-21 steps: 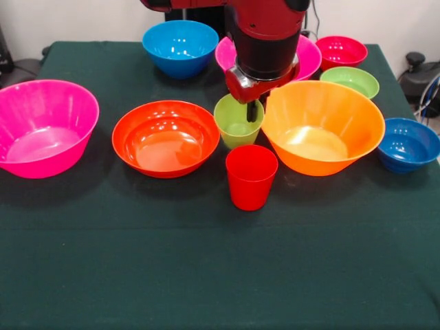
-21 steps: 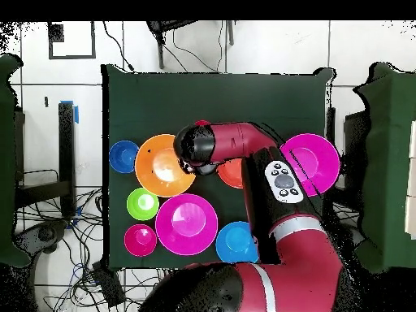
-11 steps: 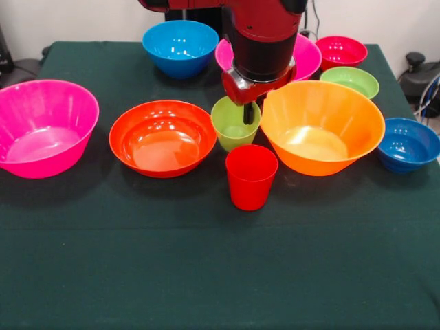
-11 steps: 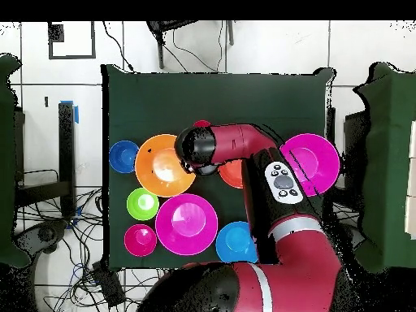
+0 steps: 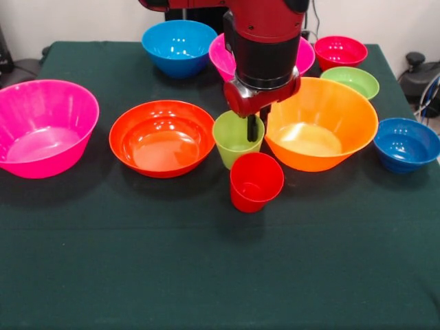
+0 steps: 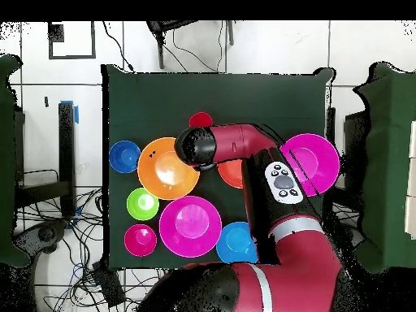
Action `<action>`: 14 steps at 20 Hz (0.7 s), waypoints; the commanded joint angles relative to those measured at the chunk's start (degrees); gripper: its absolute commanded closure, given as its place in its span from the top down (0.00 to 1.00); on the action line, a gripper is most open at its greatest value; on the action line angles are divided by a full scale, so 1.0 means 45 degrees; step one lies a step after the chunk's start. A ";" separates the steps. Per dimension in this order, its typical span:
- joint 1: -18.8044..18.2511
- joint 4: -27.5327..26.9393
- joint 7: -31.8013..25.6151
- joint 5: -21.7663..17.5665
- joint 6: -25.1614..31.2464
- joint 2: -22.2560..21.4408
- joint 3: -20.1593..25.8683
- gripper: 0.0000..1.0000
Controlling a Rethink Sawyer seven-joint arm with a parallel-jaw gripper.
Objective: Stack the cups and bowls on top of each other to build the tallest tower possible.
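Claw (image 5: 253,128): hangs from the red arm (image 5: 265,41), one dark finger (image 5: 251,128) reaching down inside the lime cup at its right rim; the other finger shows just outside it, but whether the claw is clamped on the rim cannot be told. In the overhead view the arm (image 6: 244,146) covers the claw.

Red cup (image 5: 255,181): nearest the camera, just below the claw, tilted so its mouth shows, close to the lime cup and the orange bowl. Overhead (image 6: 201,120) it peeks out beside the arm.

Lime cup (image 5: 236,139): directly under the claw, upright, between the red-orange and orange bowls.

Orange bowl (image 5: 321,124): just right of the claw, tipped slightly toward the camera; overhead (image 6: 166,168) it sits against the arm.

Red-orange bowl (image 5: 162,137): just left of the lime cup.

Dark blue bowl (image 5: 407,144): well right of the claw, beside the orange bowl.

Pink bowl (image 5: 42,126): well left, at the table edge.

Green bowl (image 5: 350,81): behind the orange bowl, right of the claw.

Second pink bowl (image 5: 306,55): behind the claw, mostly hidden by the arm.

Magenta-red bowl (image 5: 340,51): far right, behind the green bowl.

Light blue bowl (image 5: 179,47): just left of the arm.

No bowls are stacked; all stand separately on the green cloth (image 5: 206,268).
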 commanded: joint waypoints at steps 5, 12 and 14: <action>0.0188 -0.0013 0.0952 0.0189 -0.0679 0.0274 0.0575 0.00; 0.0354 -0.0300 0.0573 0.0270 0.1215 0.0403 0.0184 0.00; 0.0421 -0.0425 0.0473 0.0295 0.1847 0.0453 0.0084 1.00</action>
